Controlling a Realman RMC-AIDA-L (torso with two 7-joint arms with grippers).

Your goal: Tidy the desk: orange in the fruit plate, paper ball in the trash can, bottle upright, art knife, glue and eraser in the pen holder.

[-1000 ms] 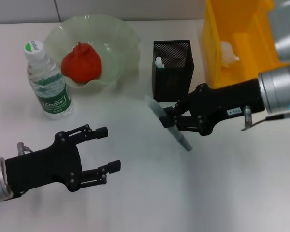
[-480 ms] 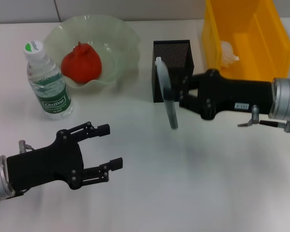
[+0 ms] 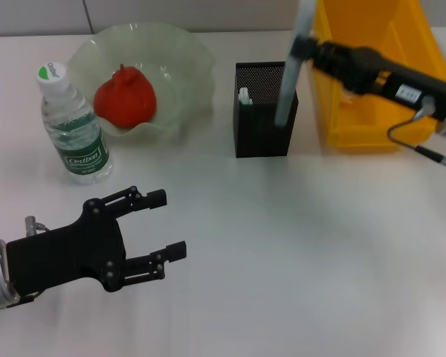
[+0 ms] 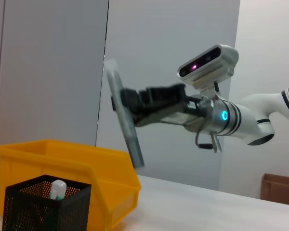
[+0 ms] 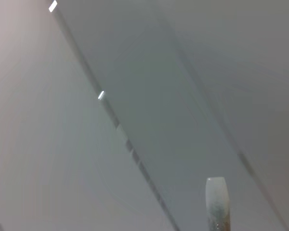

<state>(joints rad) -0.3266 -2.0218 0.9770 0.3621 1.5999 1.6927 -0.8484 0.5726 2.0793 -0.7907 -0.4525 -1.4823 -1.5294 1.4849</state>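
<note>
My right gripper [image 3: 306, 46] is shut on the art knife [image 3: 286, 85], a long grey strip held nearly upright, its lower end over the open top of the black mesh pen holder [image 3: 264, 130]. The left wrist view shows the same: right gripper [image 4: 130, 102], knife [image 4: 124, 120], pen holder [image 4: 43, 207]. A white glue stick [image 3: 244, 95] stands inside the holder. The orange [image 3: 125, 95] lies in the pale-green fruit plate [image 3: 186, 59]. The bottle [image 3: 70, 126] stands upright. My left gripper [image 3: 168, 223] is open and empty at the front left. The eraser is not seen; the paper ball is in the trash can.
The yellow trash can [image 3: 372, 111] stands right of the pen holder, with my right arm reaching across it. It also shows in the left wrist view [image 4: 86, 163]. The knife's tip shows in the right wrist view [image 5: 216, 202].
My right gripper has raised the art knife higher, turned it upright and carried it back and up over the pen holder. The left arm has barely moved.
</note>
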